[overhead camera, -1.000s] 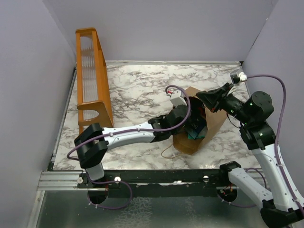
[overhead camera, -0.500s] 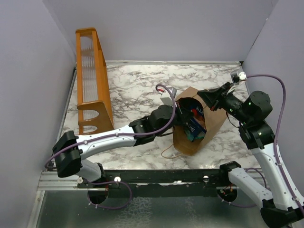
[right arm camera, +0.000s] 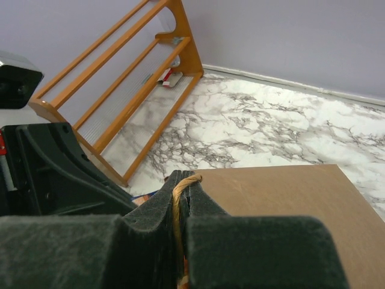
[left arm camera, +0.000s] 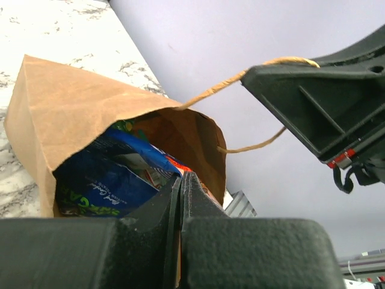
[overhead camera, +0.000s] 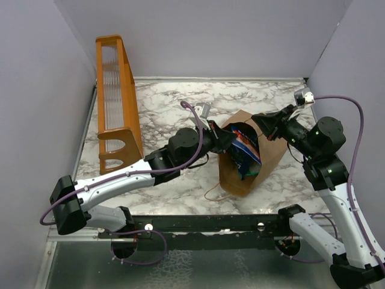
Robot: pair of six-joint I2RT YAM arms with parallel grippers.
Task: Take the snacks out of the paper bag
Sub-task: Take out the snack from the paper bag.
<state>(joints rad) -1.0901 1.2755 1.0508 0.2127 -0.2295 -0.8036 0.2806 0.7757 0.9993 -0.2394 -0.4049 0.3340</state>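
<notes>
The brown paper bag [overhead camera: 269,161] lies tilted on the marble table, its mouth facing left. Blue and green snacks [overhead camera: 245,146] fill the mouth. My left gripper [overhead camera: 229,138] is at the mouth's left rim, shut on the corner of a blue packet [left arm camera: 135,147] with an orange edge. More blue packets [left arm camera: 99,186] sit deeper inside the bag [left arm camera: 72,102]. My right gripper [overhead camera: 265,124] is at the bag's upper rim. It [right arm camera: 187,178] is shut on the tan cord handle [right arm camera: 178,205], holding the bag [right arm camera: 289,198] up.
An orange wooden rack [overhead camera: 117,102] stands along the left wall, also seen in the right wrist view [right arm camera: 120,90]. The bag's other cord handle [overhead camera: 210,192] trails on the table near the front edge. Purple walls close in the table on three sides.
My left arm has drawn back leftward out of the bag, and the blue packet has come up toward the mouth with it. The right gripper has stayed on the handle.
</notes>
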